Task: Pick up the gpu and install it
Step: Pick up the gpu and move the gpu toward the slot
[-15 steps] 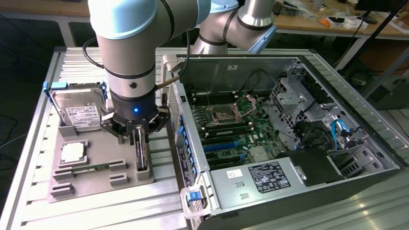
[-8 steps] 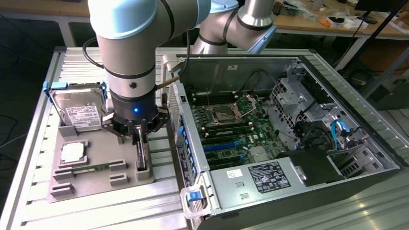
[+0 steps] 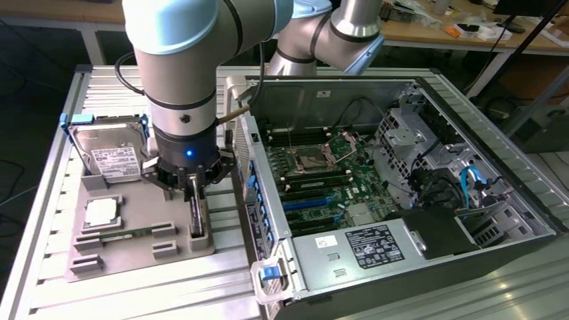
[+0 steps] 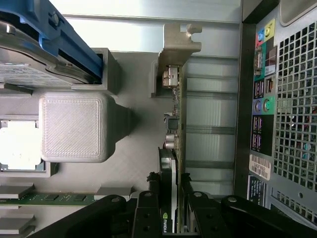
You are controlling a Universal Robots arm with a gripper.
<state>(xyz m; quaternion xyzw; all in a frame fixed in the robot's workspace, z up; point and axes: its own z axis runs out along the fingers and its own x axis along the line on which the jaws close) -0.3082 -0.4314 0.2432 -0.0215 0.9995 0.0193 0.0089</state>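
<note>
— Where was the gpu [image 3: 199,217]?
— Standing on edge in the grey tray [image 3: 133,259], right between the fingers of the claw [image 4: 170,179]. Its bracket end reached out past them.
— And the claw itself?
— Narrow, fingers pressed on both faces of the gpu, which sat low in its tray slot.
— What lay around it?
— The hard drive [image 3: 111,157] just to one side, on the same tray. The open case [image 3: 374,175] stood close on the other side.

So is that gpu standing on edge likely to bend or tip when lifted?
Probably stiff: the gpu is a circuit board with a metal bracket. Standing on its thin edge, it may tip once out of the gray holder.
</note>
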